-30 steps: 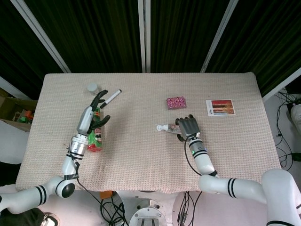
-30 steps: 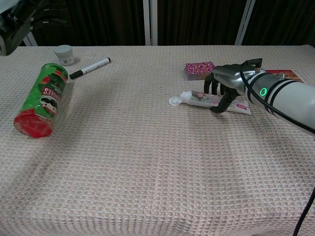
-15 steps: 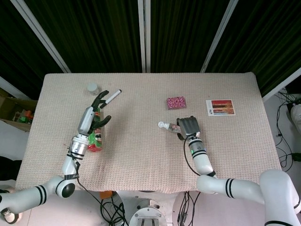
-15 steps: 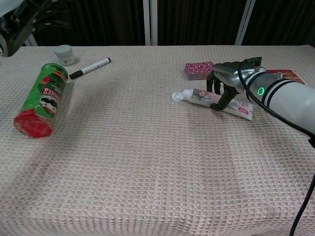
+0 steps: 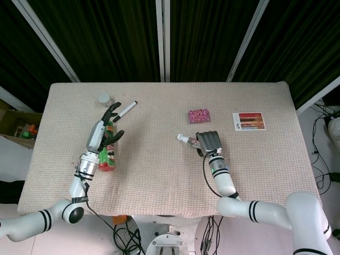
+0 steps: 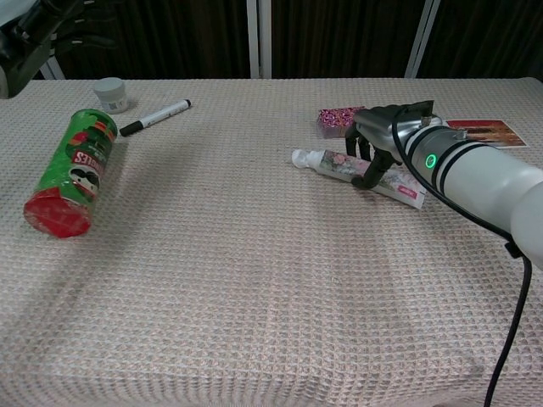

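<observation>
Tube (image 6: 356,167): lies on the tabletop (image 6: 254,280) right of its middle, just in front of the pink packet (image 6: 339,119); its white cap (image 6: 299,157) points toward the left edge, its flat tail toward the right front.
Change: a second ago the tube lies nearly parallel to the front edge with the cap nearer that edge; now it is slewed, cap end swung toward the far edge and tail toward the front, and the right hand (image 6: 377,144) has moved left and slightly toward the far edge with it.
Meaning: judged from this, the hand is dragging or turning the tube rather than lifting it; the tube looks to be flat on the cloth, so no lift has begun.
Right fingers (image 6: 363,174): curled down over the tube's middle, dark tips touching it and the cloth beside it; whether they truly clamp it I cannot tell, since the palm hides the underside in the head view (image 5: 208,140).
Left hand (image 5: 108,127): hovers over the green can (image 6: 72,170) near the left edge, fingers spread, holding nothing; unchanged over the second.
Near the can: marker (image 6: 155,117) and small jar (image 6: 110,93) toward the far-left corner.
Card (image 5: 249,121): toward the right edge, apart from the hand.
</observation>
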You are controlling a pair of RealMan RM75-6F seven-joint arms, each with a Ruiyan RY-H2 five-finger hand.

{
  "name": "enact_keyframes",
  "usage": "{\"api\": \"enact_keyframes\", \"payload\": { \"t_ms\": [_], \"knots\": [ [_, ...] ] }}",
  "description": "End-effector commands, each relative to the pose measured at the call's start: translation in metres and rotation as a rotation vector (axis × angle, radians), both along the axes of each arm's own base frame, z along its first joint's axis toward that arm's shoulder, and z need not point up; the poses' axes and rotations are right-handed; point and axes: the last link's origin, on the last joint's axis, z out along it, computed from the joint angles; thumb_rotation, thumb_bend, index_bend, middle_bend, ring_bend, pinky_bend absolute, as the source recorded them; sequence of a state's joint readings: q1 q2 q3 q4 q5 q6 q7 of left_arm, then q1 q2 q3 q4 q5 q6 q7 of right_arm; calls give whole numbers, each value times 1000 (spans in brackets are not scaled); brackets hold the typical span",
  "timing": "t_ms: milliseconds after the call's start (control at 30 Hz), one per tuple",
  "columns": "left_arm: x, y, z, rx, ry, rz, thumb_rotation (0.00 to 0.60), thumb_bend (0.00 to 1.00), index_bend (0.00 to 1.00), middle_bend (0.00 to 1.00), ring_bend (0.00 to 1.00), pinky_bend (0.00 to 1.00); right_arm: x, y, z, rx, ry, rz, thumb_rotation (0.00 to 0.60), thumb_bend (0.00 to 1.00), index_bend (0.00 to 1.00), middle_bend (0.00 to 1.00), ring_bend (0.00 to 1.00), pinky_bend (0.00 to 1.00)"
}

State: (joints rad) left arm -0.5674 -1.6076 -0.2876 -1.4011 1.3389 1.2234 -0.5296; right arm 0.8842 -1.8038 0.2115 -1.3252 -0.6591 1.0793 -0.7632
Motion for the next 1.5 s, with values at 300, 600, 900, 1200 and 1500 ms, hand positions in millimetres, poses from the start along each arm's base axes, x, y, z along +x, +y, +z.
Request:
{"api": "enact_keyframes", "payload": {
  "t_ms": [300,600,900,1200,1500],
  "knots": [
    [-3,1,-2,-6,-3,7,121,115,65,87,65,183,3,-3,-9,-15,-4,28,600,485,841,717,651,726],
    [-6,1,-1,-2,-6,14,125,116,65,87,65,183,1,-3,-9,-38,-41,42,600,571,935,783,718,803],
    [-13,-2,9,24,-21,31,124,116,65,87,65,183,-2,-6,33,-135,-272,104,600,587,955,803,739,825],
    [-12,-3,21,11,-107,35,126,115,65,87,65,183,1,2,67,-222,-733,265,600,590,957,806,739,825],
    [-1,0,15,-61,-115,32,130,112,67,87,65,187,13,5,41,-238,-1033,367,600,591,957,808,739,825]
  ]
}}
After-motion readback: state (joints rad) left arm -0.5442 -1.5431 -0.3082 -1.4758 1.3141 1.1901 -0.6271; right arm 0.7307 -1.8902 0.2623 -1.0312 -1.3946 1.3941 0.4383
